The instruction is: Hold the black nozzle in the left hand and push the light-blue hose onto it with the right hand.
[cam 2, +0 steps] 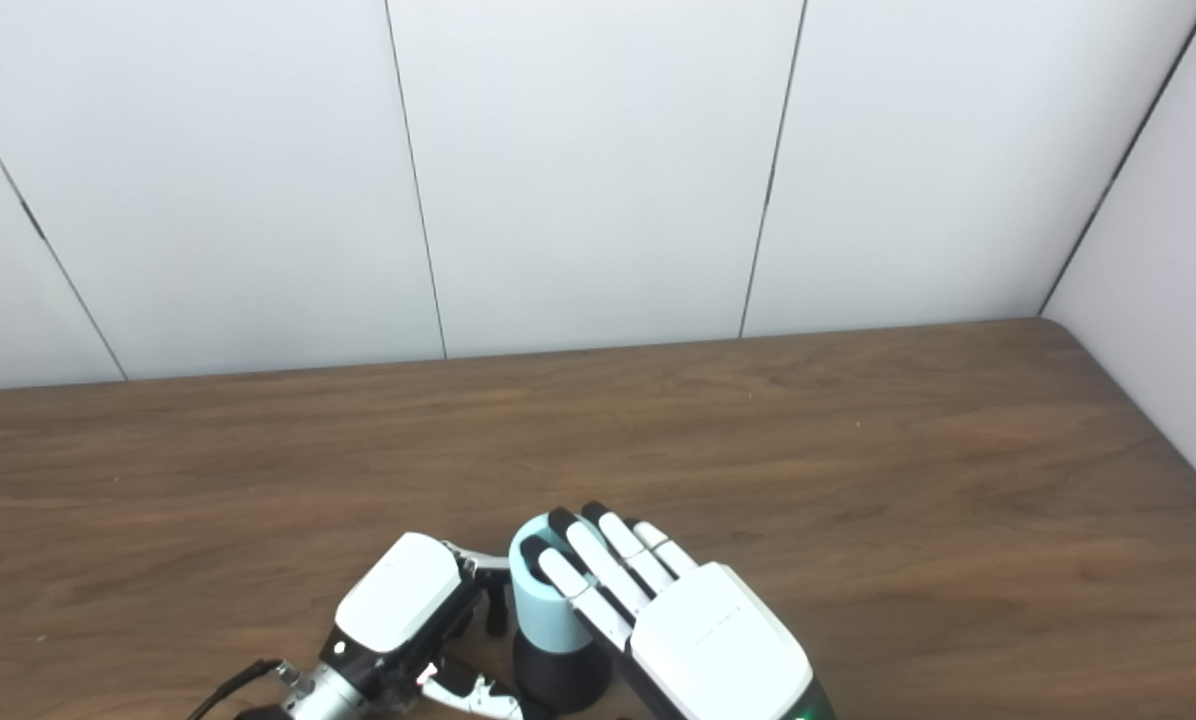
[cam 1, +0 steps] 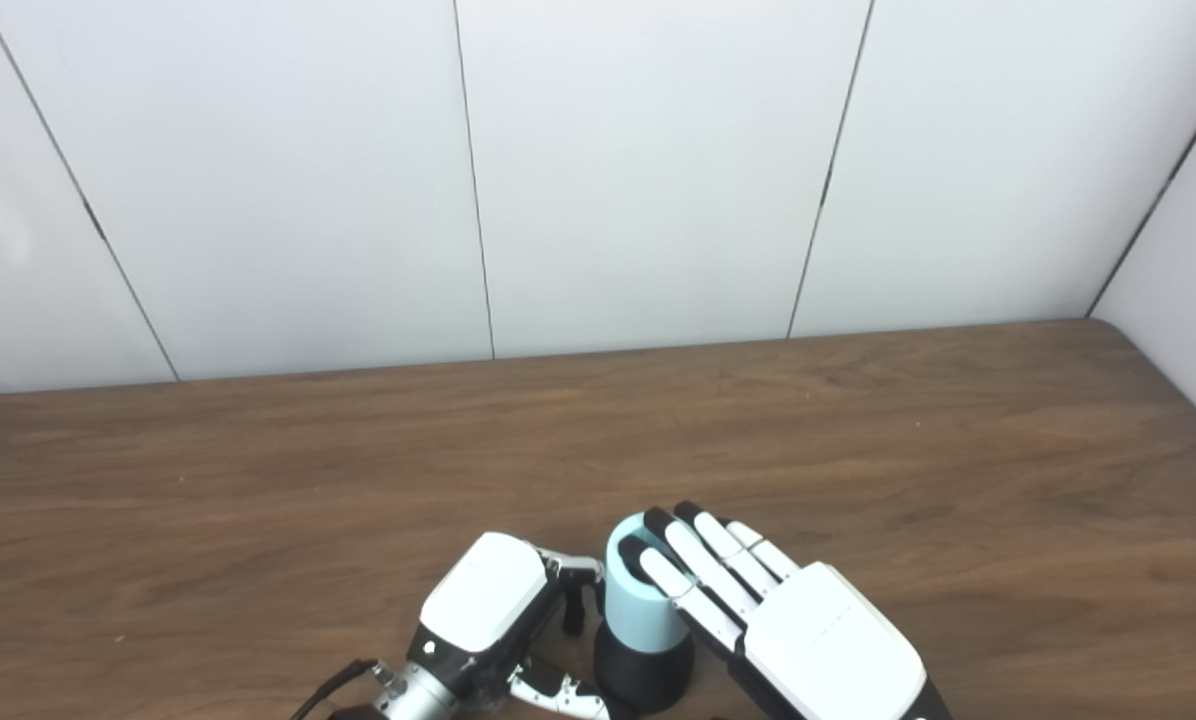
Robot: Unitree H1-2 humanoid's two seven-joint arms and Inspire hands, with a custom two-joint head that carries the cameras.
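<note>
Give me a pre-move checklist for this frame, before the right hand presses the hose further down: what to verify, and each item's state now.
1. Light-blue hose sits upright on top of the black nozzle: ok.
2. Right hand has its fingers against the hose's right side and top: ok.
3. Right hand fully closed around the hose: no, its fingers are straight.
4. Left hand grips the nozzle: cannot tell; it is beside the nozzle, contact unclear.
5. Hose fully seated on the nozzle: cannot tell; the joint is visible, its depth is not.
6. Nozzle base rests on the table: cannot tell, the base is in view but its contact with the table is not.
</note>
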